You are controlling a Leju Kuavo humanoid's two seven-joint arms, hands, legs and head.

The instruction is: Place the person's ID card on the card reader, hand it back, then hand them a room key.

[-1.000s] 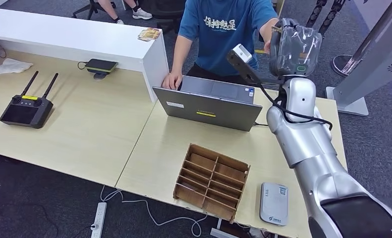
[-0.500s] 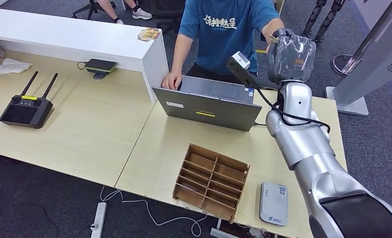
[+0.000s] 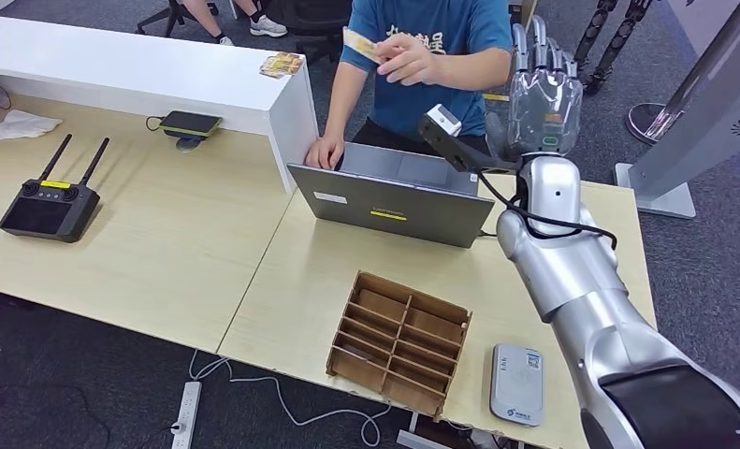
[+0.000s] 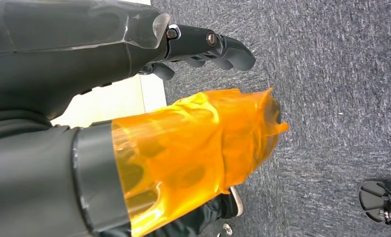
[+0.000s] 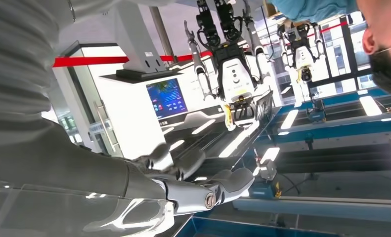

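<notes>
I see the counter (image 3: 207, 234) with the card reader (image 3: 517, 383) near its front edge. My right robot hand (image 3: 540, 89) is raised, fingers spread, empty. The person's hand (image 3: 409, 63) holds the card (image 3: 362, 44). My left robot hand (image 4: 183, 143) hangs empty, fingers loosely apart.

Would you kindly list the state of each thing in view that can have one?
right hand: raised, fingers spread, holding nothing
left hand: hanging over the floor, holding nothing
card: in the person's hand
laptop: open
wooden organizer: compartments empty but for a thin card at the front left
card reader: nothing on it
</notes>
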